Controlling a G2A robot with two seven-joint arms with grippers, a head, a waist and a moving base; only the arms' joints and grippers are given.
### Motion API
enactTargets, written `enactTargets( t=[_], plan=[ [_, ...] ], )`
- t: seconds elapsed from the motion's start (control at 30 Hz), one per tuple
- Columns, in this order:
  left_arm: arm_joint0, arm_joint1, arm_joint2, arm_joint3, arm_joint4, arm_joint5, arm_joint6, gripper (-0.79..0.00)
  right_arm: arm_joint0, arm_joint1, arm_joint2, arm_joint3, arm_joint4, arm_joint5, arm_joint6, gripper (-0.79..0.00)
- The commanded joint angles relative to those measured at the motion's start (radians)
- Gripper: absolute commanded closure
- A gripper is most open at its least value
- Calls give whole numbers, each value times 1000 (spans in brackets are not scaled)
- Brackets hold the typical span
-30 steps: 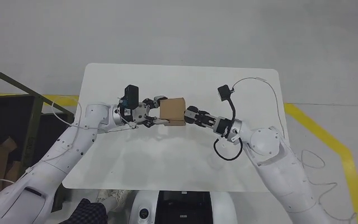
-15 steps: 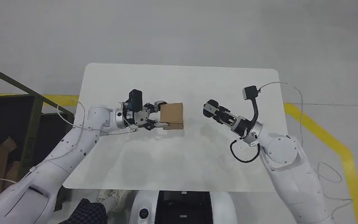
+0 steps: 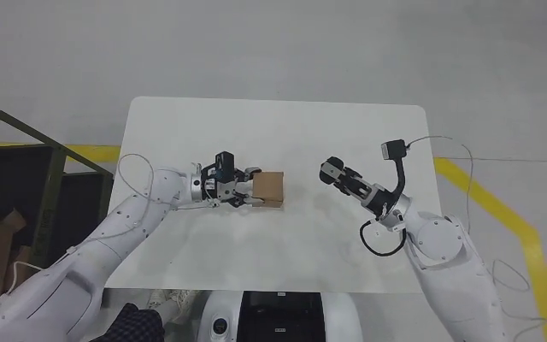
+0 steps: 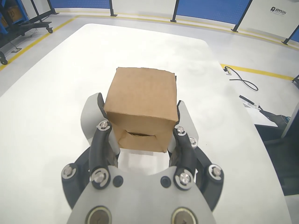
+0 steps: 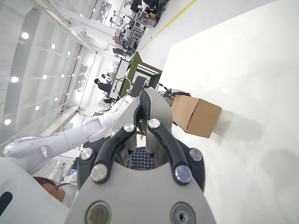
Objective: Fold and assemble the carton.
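gripping the brown carton (image 3: 270, 188) by two opposite sides, the left end effector (image 4: 140, 103) has its fingers (image 4: 92, 115) spread to the carton's width and pressed against the cardboard. the carton sits squared up near the middle of the white worktop (image 3: 282, 248) with its top face closed. the side facing the left wrist shows a tucked flap with a curved slit. whether its base touches the worktop i cannot tell. the right end effector (image 3: 329, 168) is well apart from the carton, on its far side, with its fingers (image 5: 158, 113) pressed together and nothing between them.
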Motion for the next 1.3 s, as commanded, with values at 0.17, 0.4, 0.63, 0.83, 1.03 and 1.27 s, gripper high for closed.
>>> enactTargets(
  t=[0.17,0.4,0.63,0.83,1.03,1.27],
  plan=[
    [-23,-24,25,66,30,17,54,-779,-2,1,0,0,6,-9,4,0],
    [-39,-34,23,115,35,4,65,-785,-2,2,-4,0,13,-11,11,0],
    [-50,-24,-35,134,-62,-77,85,-785,6,3,-13,5,30,-20,24,0],
    [-29,17,-92,59,-214,-77,73,-785,15,5,-3,35,7,-18,11,0],
    [-24,80,-187,-34,-385,-77,-29,-785,9,11,48,64,-93,-20,-56,0],
    [29,158,-285,-180,-566,-77,-263,-785,-12,22,134,100,-301,-109,-185,0]
  ],
)
